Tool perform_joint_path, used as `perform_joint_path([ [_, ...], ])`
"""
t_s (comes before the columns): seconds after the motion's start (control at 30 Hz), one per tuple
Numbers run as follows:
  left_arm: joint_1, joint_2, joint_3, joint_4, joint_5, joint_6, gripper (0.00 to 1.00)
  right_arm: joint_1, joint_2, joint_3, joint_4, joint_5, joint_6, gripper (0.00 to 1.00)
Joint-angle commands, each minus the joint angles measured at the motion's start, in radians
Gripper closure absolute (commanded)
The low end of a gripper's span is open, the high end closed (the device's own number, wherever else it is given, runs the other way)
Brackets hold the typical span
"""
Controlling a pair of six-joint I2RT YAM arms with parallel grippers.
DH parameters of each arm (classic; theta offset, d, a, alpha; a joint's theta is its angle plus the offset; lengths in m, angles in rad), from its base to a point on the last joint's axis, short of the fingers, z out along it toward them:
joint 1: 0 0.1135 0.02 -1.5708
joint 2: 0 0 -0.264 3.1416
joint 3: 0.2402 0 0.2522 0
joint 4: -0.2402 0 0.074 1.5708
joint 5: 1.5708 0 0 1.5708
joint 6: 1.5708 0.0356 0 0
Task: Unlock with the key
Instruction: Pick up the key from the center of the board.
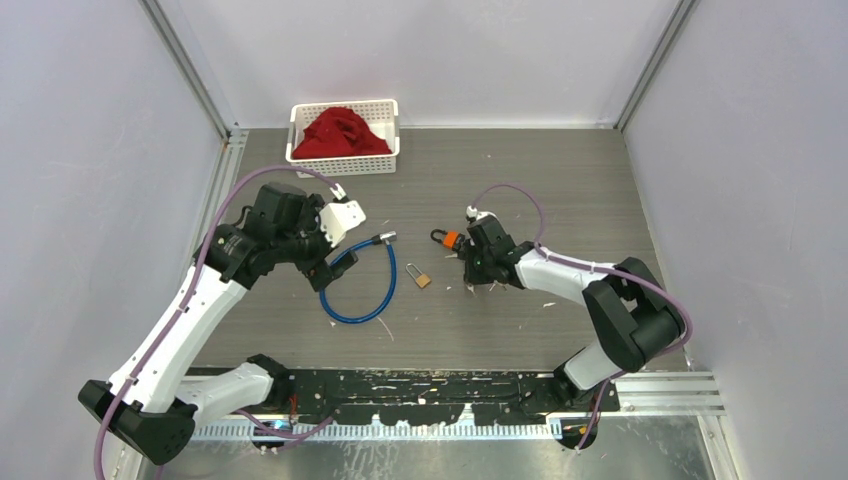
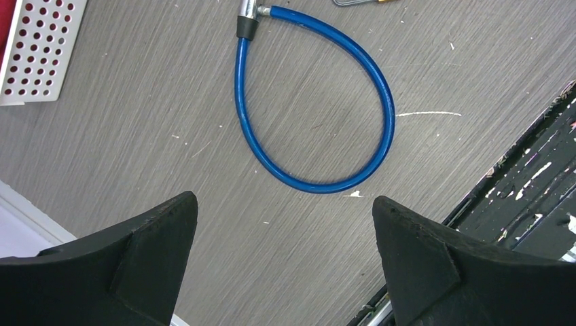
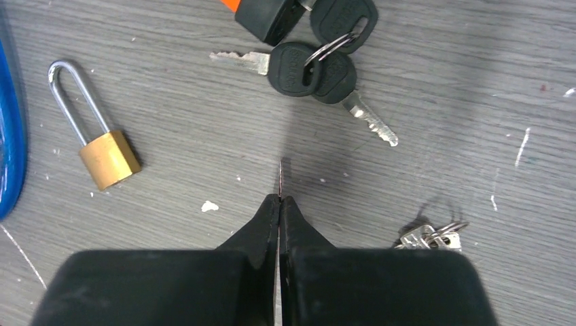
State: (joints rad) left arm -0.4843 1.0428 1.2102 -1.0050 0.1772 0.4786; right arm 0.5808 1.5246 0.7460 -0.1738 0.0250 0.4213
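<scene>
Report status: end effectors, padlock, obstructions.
Left end effector open near blue cable lock. Right end effector shut on thin key blade. Brass padlock closed, untouched. Nothing blocking.

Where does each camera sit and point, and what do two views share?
Top external: above and behind the bases, looking down on the table; left arm and right arm show.
Left wrist: on its arm, facing down at the blue cable lock; open left end effector shows.
Right wrist: on its arm, facing down at the brass padlock; right end effector shows, shut on a thin blade.
Shared: both wrist views catch the blue cable lock.
</scene>
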Motion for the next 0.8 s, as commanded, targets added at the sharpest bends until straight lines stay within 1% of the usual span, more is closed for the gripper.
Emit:
perform_joint_path([
  [0.0, 0.003, -0.020, 0.041, 0.004, 0.018, -0.002, 0.01, 0.014, -0.037, -0.004, -0.010, -0.019, 0.002, 0.99],
  [0.2, 0.004, -0.029, 0.055, -0.048, 0.046, 0.018, 0.01, 0.016, -0.112, 0.001, 0.012, -0.121, -0.007, 0.99],
  [0.4, 0.003, -0.037, 0.053, -0.078, 0.090, 0.046, 0.00, 0.015, -0.190, 0.004, 0.048, -0.273, -0.017, 0.99],
  [0.53, 0.003, -0.079, 0.046, -0.099, 0.219, 0.077, 0.01, 0.016, -0.260, 0.003, 0.105, -0.460, -0.021, 0.99],
  [0.6, 0.004, -0.094, 0.052, -0.131, 0.318, 0.116, 0.02, 0.016, -0.295, 0.003, 0.149, -0.582, -0.015, 0.99],
  [0.67, 0.003, -0.113, 0.061, -0.200, 0.446, 0.200, 0.04, 0.022, -0.317, 0.018, 0.177, -0.701, -0.005, 0.99],
  [0.77, 0.002, -0.157, 0.033, -0.185, 0.584, 0.236, 0.09, 0.050, -0.339, 0.062, 0.176, -0.806, -0.012, 0.99],
])
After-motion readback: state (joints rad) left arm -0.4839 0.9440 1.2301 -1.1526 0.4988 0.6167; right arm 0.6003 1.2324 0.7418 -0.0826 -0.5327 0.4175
